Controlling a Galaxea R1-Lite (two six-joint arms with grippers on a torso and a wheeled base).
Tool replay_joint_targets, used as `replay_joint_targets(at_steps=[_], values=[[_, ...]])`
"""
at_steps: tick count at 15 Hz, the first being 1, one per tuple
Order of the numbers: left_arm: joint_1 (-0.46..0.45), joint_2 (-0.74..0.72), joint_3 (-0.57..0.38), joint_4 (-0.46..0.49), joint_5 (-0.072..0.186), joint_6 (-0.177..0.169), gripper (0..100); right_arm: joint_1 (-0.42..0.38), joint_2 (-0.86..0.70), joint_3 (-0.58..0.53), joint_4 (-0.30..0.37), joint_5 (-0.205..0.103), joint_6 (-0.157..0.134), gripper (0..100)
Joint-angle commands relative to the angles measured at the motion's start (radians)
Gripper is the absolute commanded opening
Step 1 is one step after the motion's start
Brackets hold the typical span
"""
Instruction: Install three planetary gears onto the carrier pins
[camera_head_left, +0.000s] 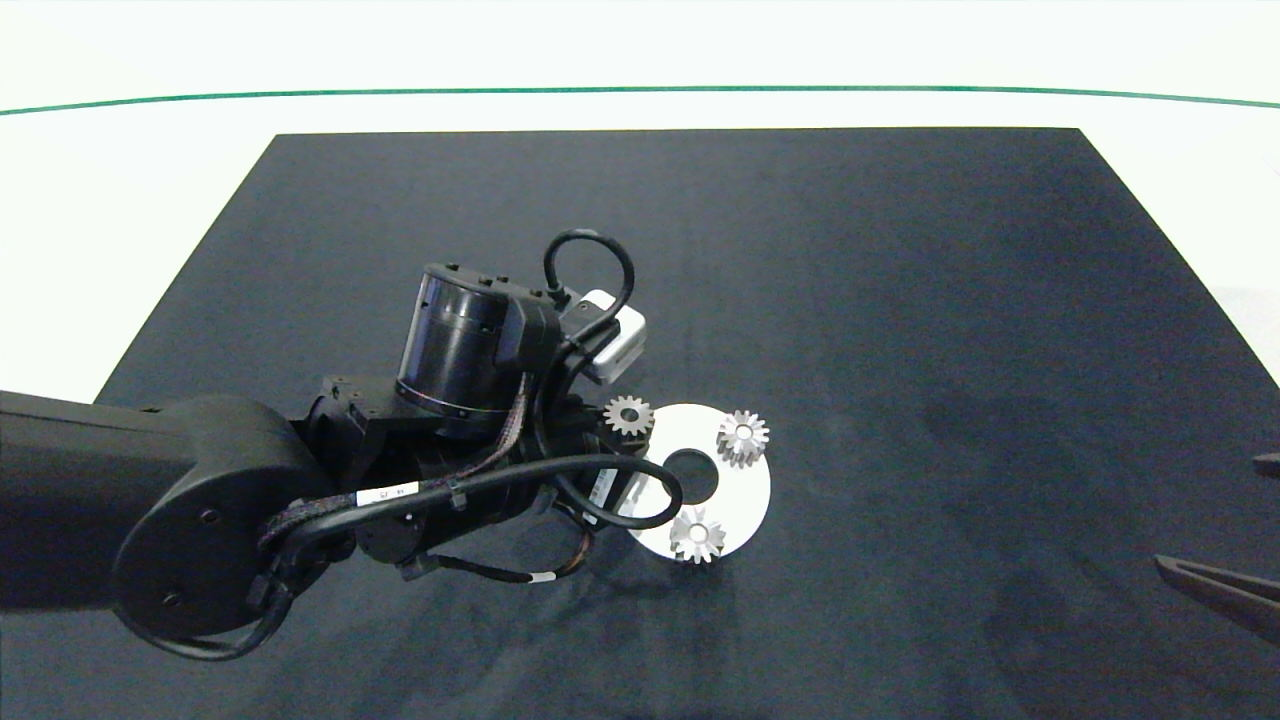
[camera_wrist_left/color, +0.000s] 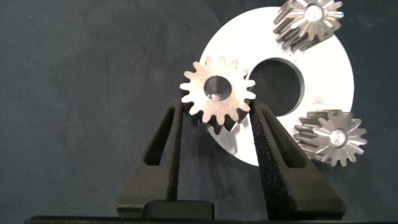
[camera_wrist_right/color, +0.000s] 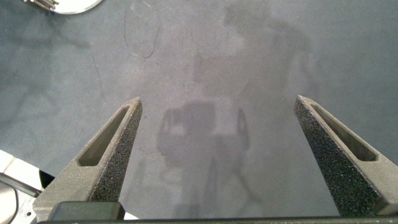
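The left gripper hangs over the middle of the dark mat on the counter, its jaws pinching the third gear by its toothed rim just above the far-left edge of the white disc. Whether this gear already sits on its pin is hard to tell, though something pale shows through its centre hole. Two other gears sit on the disc. The right gripper idles near the counter's right edge, jaws spread wide over bare mat.
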Motion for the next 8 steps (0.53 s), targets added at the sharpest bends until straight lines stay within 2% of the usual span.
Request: replay_joint_targets(at_steps=[1, 8], values=[[0.001, -0.002, 0.001, -0.002, 0.004, 0.0, 1, 0.0, 0.003, 0.001, 0.002, 0.0, -0.002, 100], [-0.008, -0.001, 0.007, -0.004, 0.004, -0.003, 1, -0.001, 0.006, 0.001, 0.001, 0.0, -0.002, 100]])
